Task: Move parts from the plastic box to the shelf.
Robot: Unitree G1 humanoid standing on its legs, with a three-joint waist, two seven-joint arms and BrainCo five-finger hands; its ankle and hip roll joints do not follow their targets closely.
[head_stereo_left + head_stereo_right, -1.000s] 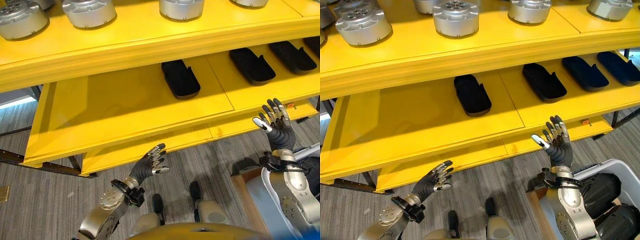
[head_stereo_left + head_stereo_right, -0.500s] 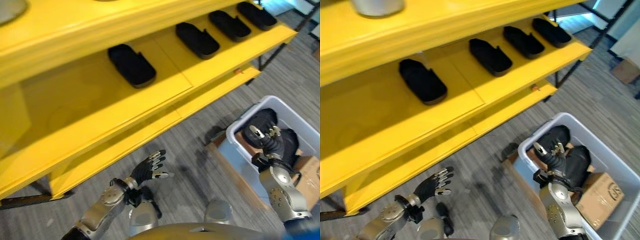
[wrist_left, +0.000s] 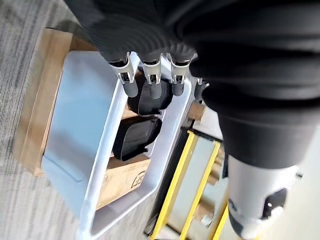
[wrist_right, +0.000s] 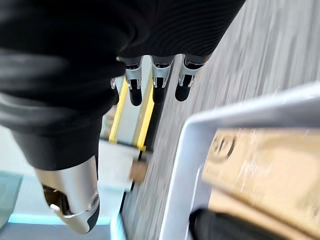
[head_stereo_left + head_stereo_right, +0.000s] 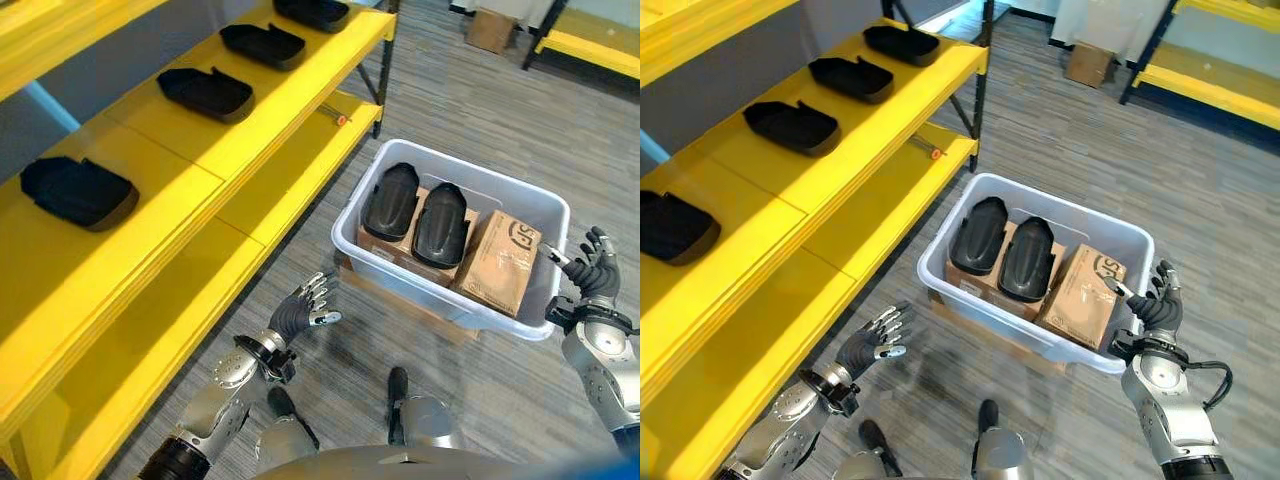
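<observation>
Right robot hand (image 5: 1152, 300) has left the plastic box (image 5: 970, 195), open; parts (image 5: 1002, 248) lie lengthwise toward its far wall.

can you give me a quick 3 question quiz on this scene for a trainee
1. True or false: the right hand is shut on a black part.
2. How many black parts lie in the plastic box? A) one B) two C) four
3. Fill in: beside the parts in the box stands a ____ box.

Key:
1. False. It is open, beside the box's right end, holding nothing. The left hand is open too, over the floor.
2. B. Two, side by side. Four more sit on the yellow shelf.
3. Cardboard.
</observation>
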